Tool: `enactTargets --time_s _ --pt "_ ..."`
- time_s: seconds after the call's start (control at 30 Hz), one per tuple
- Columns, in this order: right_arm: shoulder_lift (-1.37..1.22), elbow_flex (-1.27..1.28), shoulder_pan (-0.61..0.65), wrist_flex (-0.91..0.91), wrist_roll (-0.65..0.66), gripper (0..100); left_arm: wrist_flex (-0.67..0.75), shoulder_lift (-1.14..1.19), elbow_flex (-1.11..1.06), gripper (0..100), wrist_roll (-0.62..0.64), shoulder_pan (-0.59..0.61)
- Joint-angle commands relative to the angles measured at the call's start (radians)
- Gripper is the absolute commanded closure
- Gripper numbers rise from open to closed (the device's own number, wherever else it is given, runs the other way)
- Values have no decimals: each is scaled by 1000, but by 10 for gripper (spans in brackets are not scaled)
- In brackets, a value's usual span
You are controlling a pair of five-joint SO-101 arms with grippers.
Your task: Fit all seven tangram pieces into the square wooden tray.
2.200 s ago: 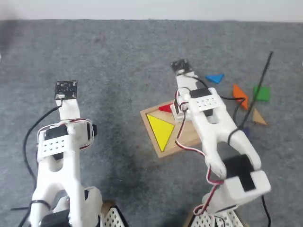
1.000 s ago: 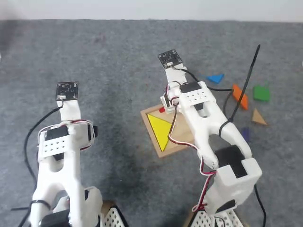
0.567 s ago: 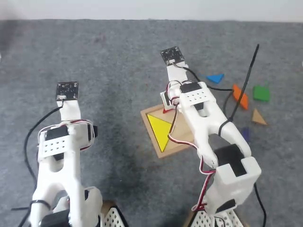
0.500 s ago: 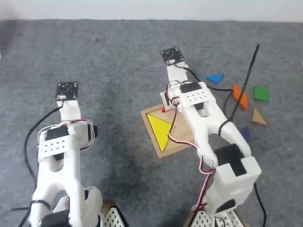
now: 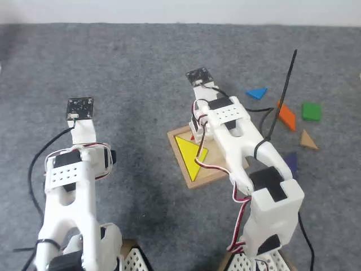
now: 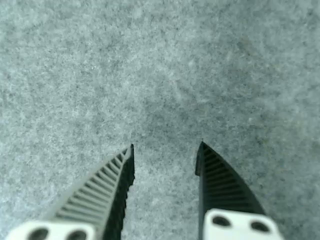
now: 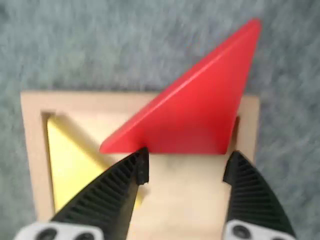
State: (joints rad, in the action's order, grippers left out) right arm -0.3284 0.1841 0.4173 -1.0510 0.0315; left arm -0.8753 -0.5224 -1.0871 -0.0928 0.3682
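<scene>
Two triangles were at the tray [image 5: 192, 182]: the yellow triangle [image 5: 190, 152] lay flat inside, and the red triangle [image 7: 195, 115] sat tilted, its lower side in the recess and its tip past the tray's rim. The right claw [image 7: 187, 156] hung open over the tray, fingertips at that lower side, not gripping. Blue [image 5: 256, 93], orange [image 5: 286, 116], green [image 5: 311, 110], tan [image 5: 306, 139] and purple [image 5: 290, 162] pieces lay on the worktop [image 6: 150, 60] beside the tray. The left claw [image 6: 166, 145] stood open over bare worktop.

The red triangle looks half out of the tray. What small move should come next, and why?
Probably nudge the red triangle inward until it drops flat: it lies tilted across the tray rim, one corner over the carpet, the right end effector open beside it.
</scene>
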Motion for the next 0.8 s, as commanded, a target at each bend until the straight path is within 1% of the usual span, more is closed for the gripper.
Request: enactTargets --time_s 0.0,0.2,0.3,0.37,0.47,0.57,0.67,0.77 --pt "62 -14 7 -102 -12 753 17 -26 4 797 -8 -8" --pt "232 -12 5 -147 -12 753 17 -26 4 797 -8 -8" --pt "311 -18 1 -139 -12 753 17 -26 4 797 -8 -8" --pt "340 -11 -1 -87 -15 753 17 -26 4 797 -8 -8" --pt "311 12 8 18 -12 753 17 -26 4 797 -8 -8" --pt "223 21 51 91 -9 753 17 -26 4 797 -8 -8" --pt "136 5 87 111 -9 753 17 -26 4 797 -8 -8" --pt "67 -44 88 70 -9 753 17 -26 4 797 -8 -8"
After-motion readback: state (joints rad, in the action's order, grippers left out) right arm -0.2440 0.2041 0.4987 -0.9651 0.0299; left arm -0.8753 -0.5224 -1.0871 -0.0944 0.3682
